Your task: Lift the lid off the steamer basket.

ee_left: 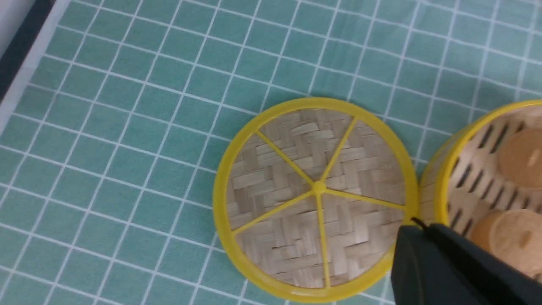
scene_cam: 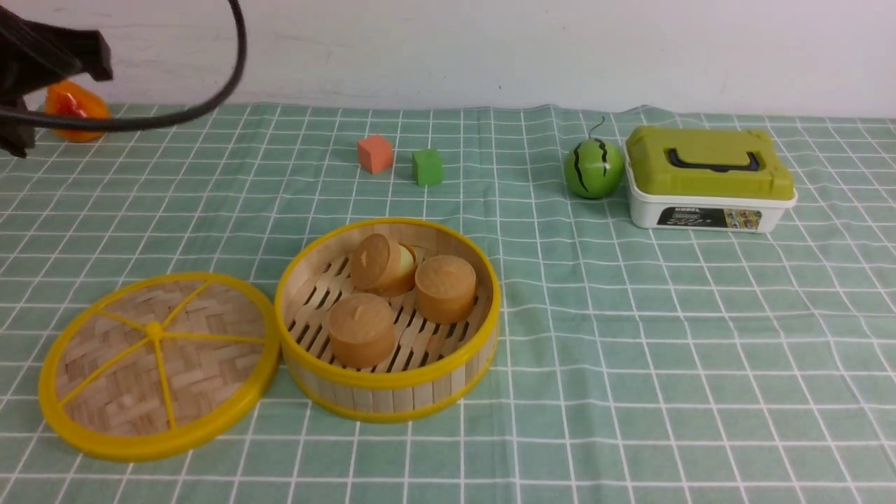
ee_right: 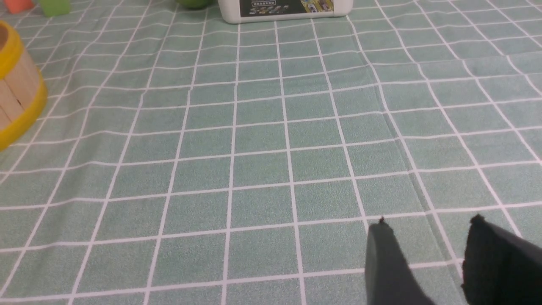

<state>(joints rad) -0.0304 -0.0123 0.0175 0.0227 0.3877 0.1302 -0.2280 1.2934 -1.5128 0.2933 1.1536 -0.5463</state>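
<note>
The lid [scene_cam: 154, 364] lies flat on the checked cloth, touching the left side of the steamer basket [scene_cam: 392, 399]. The basket is uncovered and holds three brown cylinder pieces [scene_cam: 360, 329]. In the left wrist view the lid [ee_left: 315, 195] is seen from above, with the basket rim [ee_left: 440, 186] beside it. My left gripper [ee_left: 417, 224] is shut and empty, held high beyond and to the left of the lid; its arm [scene_cam: 42, 56] shows at the far left. My right gripper [ee_right: 427, 220] is open and empty over bare cloth, with the basket [ee_right: 17, 97] off to one side.
An orange cube [scene_cam: 375, 153] and a green cube [scene_cam: 427, 166] sit at the back middle. A toy watermelon [scene_cam: 593, 168] and a white box with an olive-green lid [scene_cam: 707, 178] stand at the back right. An orange object [scene_cam: 73, 105] lies at the back left.
</note>
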